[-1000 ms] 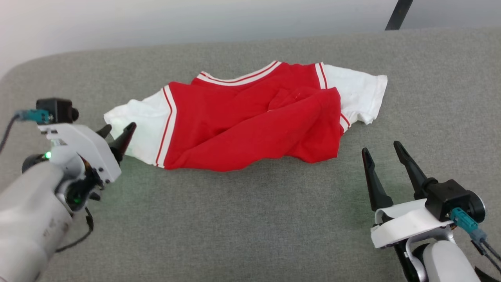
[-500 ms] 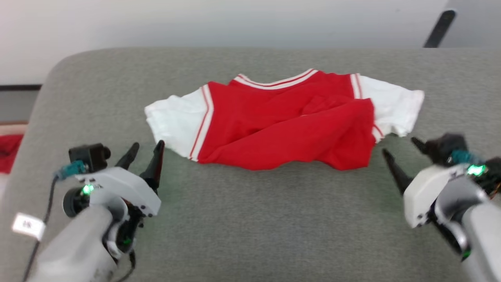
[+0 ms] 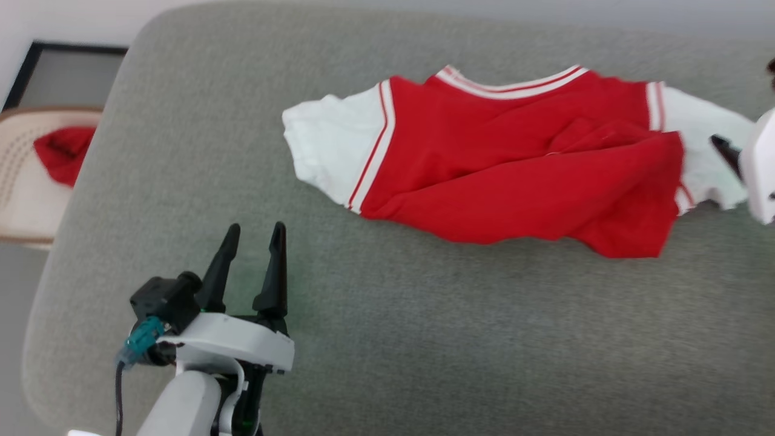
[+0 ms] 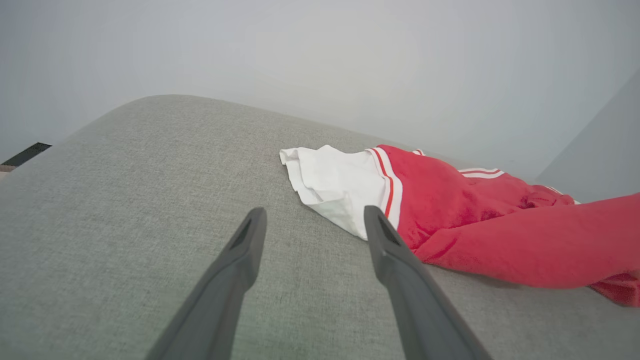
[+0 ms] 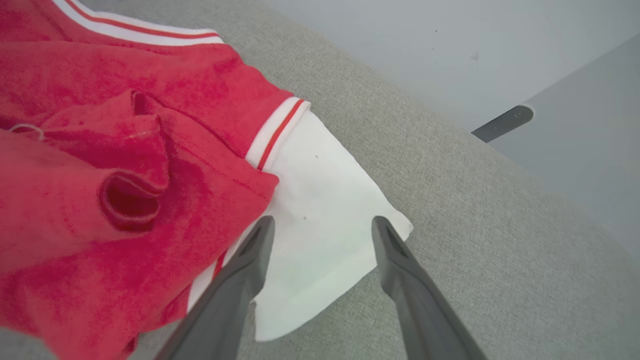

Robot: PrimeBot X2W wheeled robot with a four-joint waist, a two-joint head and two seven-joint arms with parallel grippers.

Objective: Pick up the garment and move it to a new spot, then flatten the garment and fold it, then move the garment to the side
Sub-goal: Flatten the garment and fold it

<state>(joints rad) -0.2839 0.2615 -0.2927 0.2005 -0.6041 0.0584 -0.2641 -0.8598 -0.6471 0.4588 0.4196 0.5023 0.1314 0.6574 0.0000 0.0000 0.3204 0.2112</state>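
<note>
Red scrap (image 3: 60, 154) in basket (image 3: 24, 200) off grey surface (image 3: 424, 339); left pincer (image 3: 253, 236), right pincer (image 5: 322, 222) agape, empty, near garment (image 3: 514, 163).

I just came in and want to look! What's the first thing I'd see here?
The bright red garment, lying crumpled across the middle of the grey surface. The right gripper hangs open over its white sleeve at the right end. The left gripper stands open near the front left, apart from the cloth.
</note>
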